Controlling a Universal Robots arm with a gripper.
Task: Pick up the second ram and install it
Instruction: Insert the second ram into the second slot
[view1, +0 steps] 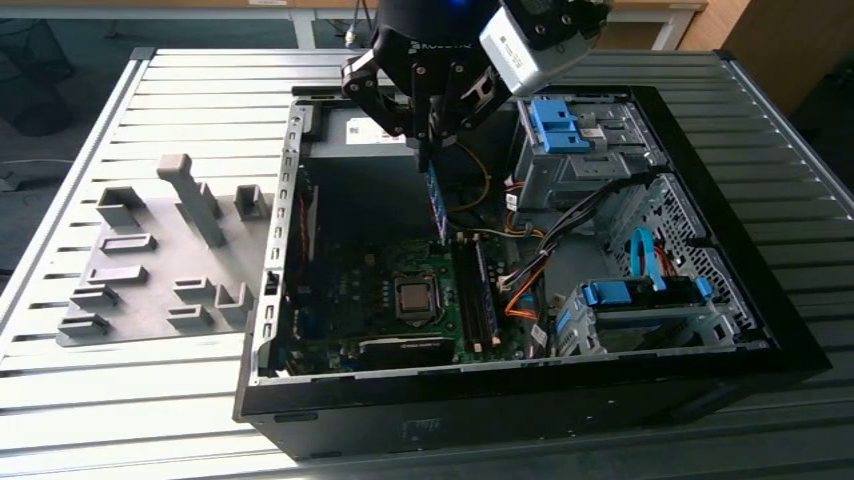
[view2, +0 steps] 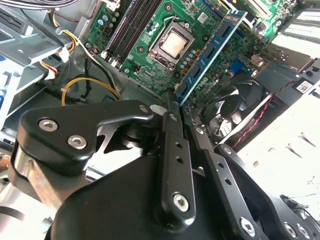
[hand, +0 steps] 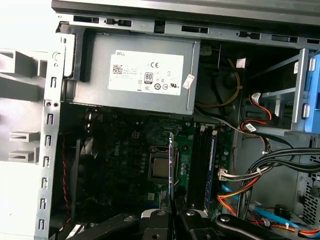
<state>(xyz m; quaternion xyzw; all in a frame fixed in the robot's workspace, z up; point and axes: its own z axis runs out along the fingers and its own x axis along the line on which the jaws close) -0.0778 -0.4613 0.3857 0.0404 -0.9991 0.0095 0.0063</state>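
Note:
My gripper (view1: 424, 150) hangs over the open computer case (view1: 747, 330), shut on one end of the second ram (view1: 435, 205). The thin stick points down toward the motherboard (view1: 360, 290) and stays above it. In the second wrist view the ram (view2: 210, 52) runs out from between the black fingers (view2: 172, 130) over the board, its black chips showing. In the first wrist view the ram (hand: 171, 162) is seen edge-on, above the processor (hand: 161, 169) and beside the black memory slots (hand: 199, 165). Another stick (hand: 212, 170) sits in a slot further over.
The grey power supply (hand: 135, 75) fills one end of the case. Blue drive cages (view1: 567, 125) and orange and black cables (hand: 245, 187) crowd the exterior view's right side. A fan (view2: 240, 107) sits by the board. Grey fixture blocks (view1: 160, 250) stand outside, on the exterior view's left.

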